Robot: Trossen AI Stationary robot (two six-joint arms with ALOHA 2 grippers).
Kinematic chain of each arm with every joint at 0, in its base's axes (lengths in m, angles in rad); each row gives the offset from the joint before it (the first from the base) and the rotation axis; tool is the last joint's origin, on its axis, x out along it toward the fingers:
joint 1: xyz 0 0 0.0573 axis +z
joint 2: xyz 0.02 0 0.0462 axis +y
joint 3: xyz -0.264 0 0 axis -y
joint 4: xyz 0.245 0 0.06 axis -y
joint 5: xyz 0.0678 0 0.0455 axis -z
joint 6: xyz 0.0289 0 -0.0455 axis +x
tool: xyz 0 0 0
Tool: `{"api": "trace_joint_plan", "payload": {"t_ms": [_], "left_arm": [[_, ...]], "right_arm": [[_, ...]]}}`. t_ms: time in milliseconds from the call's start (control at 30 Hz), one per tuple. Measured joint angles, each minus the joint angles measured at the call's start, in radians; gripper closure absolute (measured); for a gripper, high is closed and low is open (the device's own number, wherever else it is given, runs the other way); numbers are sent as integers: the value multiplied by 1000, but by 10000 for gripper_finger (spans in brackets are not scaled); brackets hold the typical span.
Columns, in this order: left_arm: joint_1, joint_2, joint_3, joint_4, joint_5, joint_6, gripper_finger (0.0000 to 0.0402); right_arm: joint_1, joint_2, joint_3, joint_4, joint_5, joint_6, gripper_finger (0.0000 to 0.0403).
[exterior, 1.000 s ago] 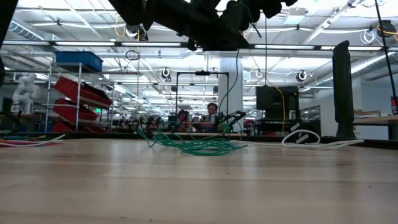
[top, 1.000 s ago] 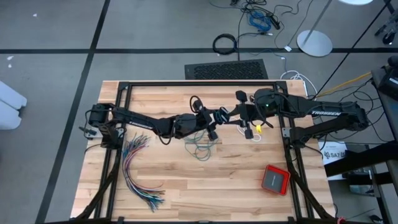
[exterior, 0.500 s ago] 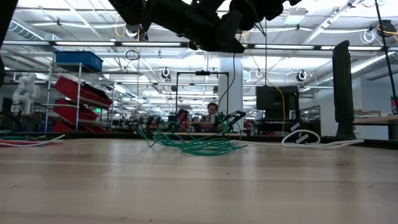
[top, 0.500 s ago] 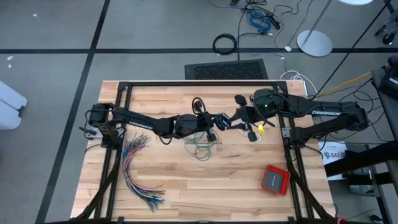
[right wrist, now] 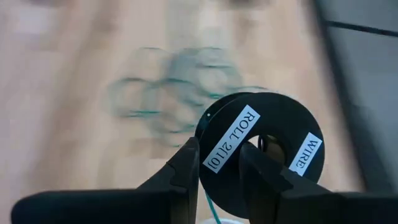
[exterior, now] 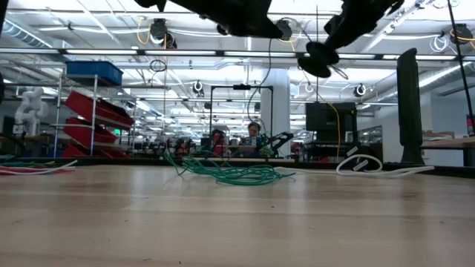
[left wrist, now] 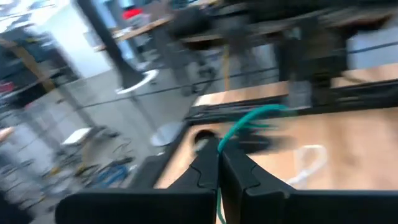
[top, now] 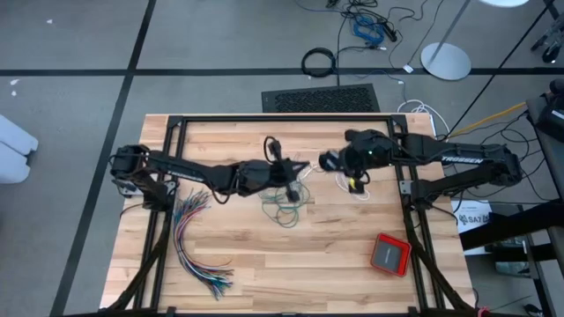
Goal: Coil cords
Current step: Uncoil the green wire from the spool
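A loose pile of teal-green cord [top: 284, 208] [exterior: 231, 173] lies on the wooden table near its middle. One strand rises from it to my left gripper [top: 296, 173] [left wrist: 219, 149], which is shut on it above the pile. Just to its right my right gripper [top: 335, 162] [right wrist: 221, 163] holds a black spool [right wrist: 261, 155] [exterior: 318, 58] labelled ROLL and WIRE, high above the table. A white loop of cord [top: 361, 190] [exterior: 359, 165] lies flat on the table right of the pile. My left gripper pinches a single strand of the teal cord [left wrist: 221, 140] between its two fingertips, coming at it about level from the table's left. Past the fingers the strand curves on in the air [left wrist: 261, 113], clear of the table. My right gripper holds the spool by the part of its flange that bears the ROLL label [right wrist: 231, 138]. One finger [right wrist: 186, 163] stands at the outer rim, the other [right wrist: 254, 163] by the centre hole. The fingers slant down toward the table's left. The spool is lifted clear.
A fanned bundle of many-coloured wires [top: 198, 242] lies at the near left. A red and black box [top: 389, 254] sits at the near right. Black frame rails [top: 282, 119] run along the table's far edge and sides.
My left gripper has shut on the teal strand and risen a little with it. My right gripper has tipped its fingers downward and come down slightly, so the spool now shows in the low view. The teal pile stays on the table.
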Motion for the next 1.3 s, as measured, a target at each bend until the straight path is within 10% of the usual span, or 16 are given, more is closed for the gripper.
{"api": "trace_joint_plan", "payload": {"t_ms": [233,667,1300], "left_arm": [[-24,22,0,-115,35,-92,401],[60,46,0,-244,-24,-151,401],[135,46,0,-326,-82,-142,389]], "right_arm": [[-10,-5,0,233,51,-104,325],[2,-5,0,260,-557,-114,325],[48,-6,0,-105,-216,-129,325]]}}
